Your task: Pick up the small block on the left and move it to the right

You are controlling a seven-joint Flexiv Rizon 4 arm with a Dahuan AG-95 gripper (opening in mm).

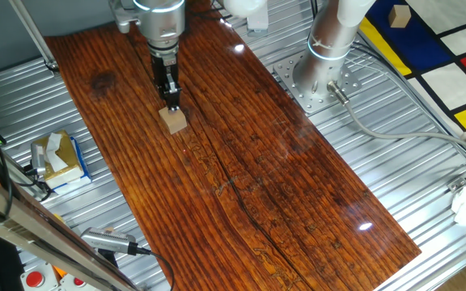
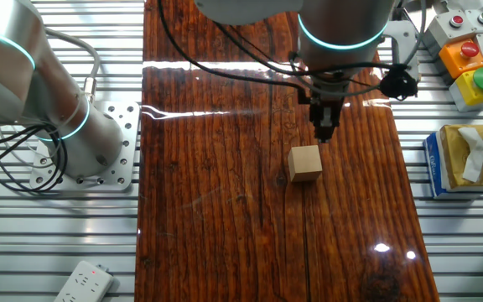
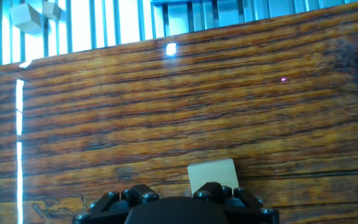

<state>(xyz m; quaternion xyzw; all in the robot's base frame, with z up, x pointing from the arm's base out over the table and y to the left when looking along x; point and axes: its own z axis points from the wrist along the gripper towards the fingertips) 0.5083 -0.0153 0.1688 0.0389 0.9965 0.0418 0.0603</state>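
Note:
The small block [image 1: 173,120] is a plain light-tan wooden cube resting on the dark striped wooden board [image 1: 241,162], in its left part. It also shows in the other fixed view [image 2: 305,163] and low in the hand view [image 3: 212,176]. My gripper [image 1: 171,103] hangs well above and slightly behind the block, with its fingers partly open and nothing between them. In the other fixed view the gripper's tip appears near the cube's far right corner. It does not hold the block. In the hand view the gripper's black base and fingers show at the bottom edge.
A yellow-and-blue tissue box [image 1: 59,158] stands on the metal table left of the board, also seen in the other fixed view [image 2: 464,159]. The arm's base [image 1: 322,65] is at the back right. Button boxes [image 2: 472,59] and a power strip [image 2: 82,283] lie off the board.

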